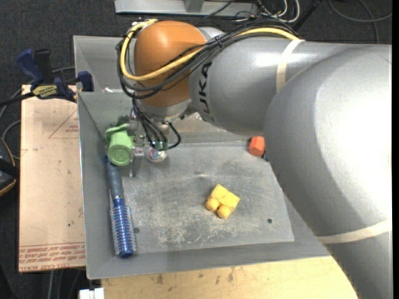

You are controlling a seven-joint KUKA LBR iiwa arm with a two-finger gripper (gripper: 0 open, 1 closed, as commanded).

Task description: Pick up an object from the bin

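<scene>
Item: one grey metal bin (pixel 187 232) with a scuffed flat floor, holding four loose things, well spread and not heaped. Robot: silver arm (pixel 299 117) entering from the view's right and covering the bin's right side and far right corner; rounded orange wrist cover (pixel 165 55) with black and yellow cables (pixel 128 73) looped about it, hanging over the far left part of the bin. Gripper (pixel 144 154): low under the orange cover, close to the bin's left wall; whether the pincer is released, clenched or grasping anything cannot be told, its tip being crowded by cables and shadow. Nearest thing: short light-green plastic cylinder (pixel 120 146), lying on its side with a round end face toward the camera, just beside the gripper on its left-wall side; contact between the two cannot be made out. Second thing: long blue plastic hairbrush (pixel 120 213), laid along the left wall, bristled head toward the near edge, handle end running up under or against the green cylinder. Third thing: small yellow studded plastic block (pixel 222 202), alone on the open floor near the middle, well apart from the gripper. Fourth thing: small orange piece (pixel 256 146), at the far side right against the arm's edge, partly hidden, its shape not clear. Obstructions: the left wall and the brush handle hem in the green cylinder.
</scene>
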